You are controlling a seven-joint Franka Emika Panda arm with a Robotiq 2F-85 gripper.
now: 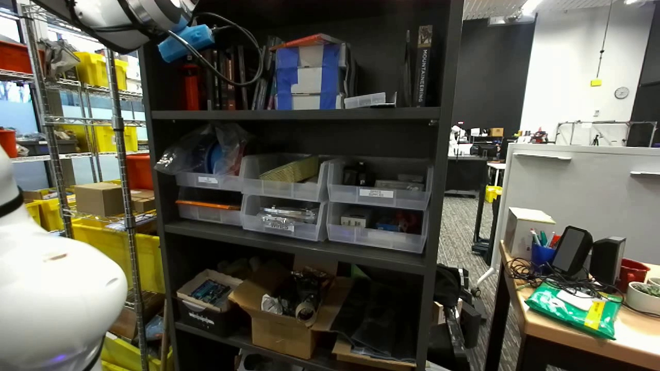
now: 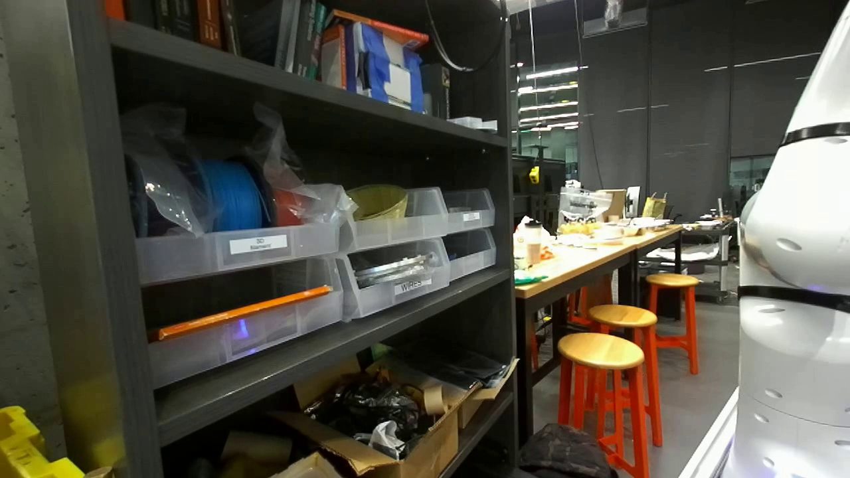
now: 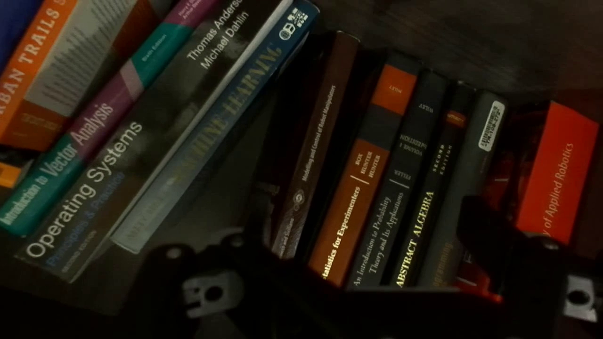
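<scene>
While we face the dark bookshelf [image 1: 442,154], its upper shelf [image 1: 296,114] holds upright books [image 3: 400,183], left of the leaning books [image 3: 155,127]; our gripper [image 3: 365,216] stands open before the upright ones, gripping nothing, and we judge that squaring its fingers [image 3: 479,228] to one spine [image 3: 415,230] works best.

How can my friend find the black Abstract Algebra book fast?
On the tall charcoal bookcase, find the book shelf above the clear plastic bins. The black book sits between a grey barcoded book and a dark Probability book. Unlike theirs, its title is in yellow capitals.
</scene>
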